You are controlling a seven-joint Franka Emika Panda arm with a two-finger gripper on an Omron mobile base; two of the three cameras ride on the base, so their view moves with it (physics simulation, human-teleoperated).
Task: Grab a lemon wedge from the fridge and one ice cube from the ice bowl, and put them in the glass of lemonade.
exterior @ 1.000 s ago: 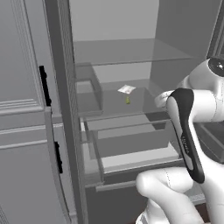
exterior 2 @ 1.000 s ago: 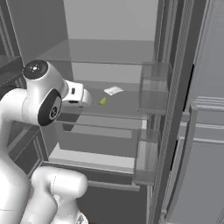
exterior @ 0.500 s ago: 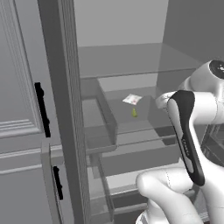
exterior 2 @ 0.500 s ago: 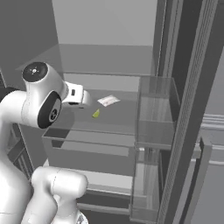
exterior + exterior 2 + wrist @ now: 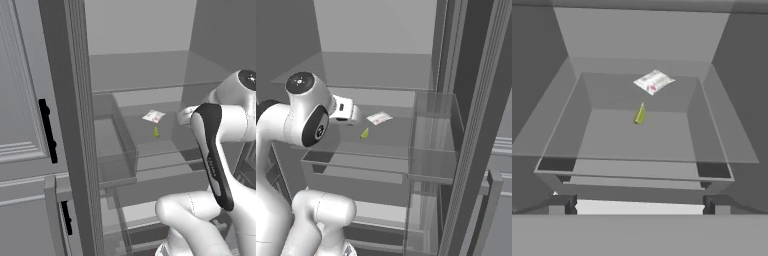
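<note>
The fridge (image 5: pixel 70 100) stands open in front of me, its pale shelves in plain sight. A tiny yellow-green lemon wedge (image 5: pixel 156 132) (image 5: pixel 364 133) (image 5: pixel 640 114) lies on the middle glass shelf. My gripper (image 5: pixel 181 116) (image 5: pixel 353 114) hovers at the shelf's front edge, pointing in toward the wedge and still well short of it. It is open with nothing in it. The ice bowl and the glass of lemonade are out of view.
A white packet (image 5: pixel 153 116) (image 5: pixel 379 118) (image 5: pixel 654 81) lies just behind the wedge. Clear door bins (image 5: pixel 117 150) (image 5: pixel 431 140) jut out beside the shelf. A light grey cabinet with a black handle (image 5: pixel 47 130) flanks the fridge. Drawers sit below the shelf.
The whole picture has shifted and grown: the base has driven closer to the fridge. The wedge and packet lie where they were, and the gripper stays open.
</note>
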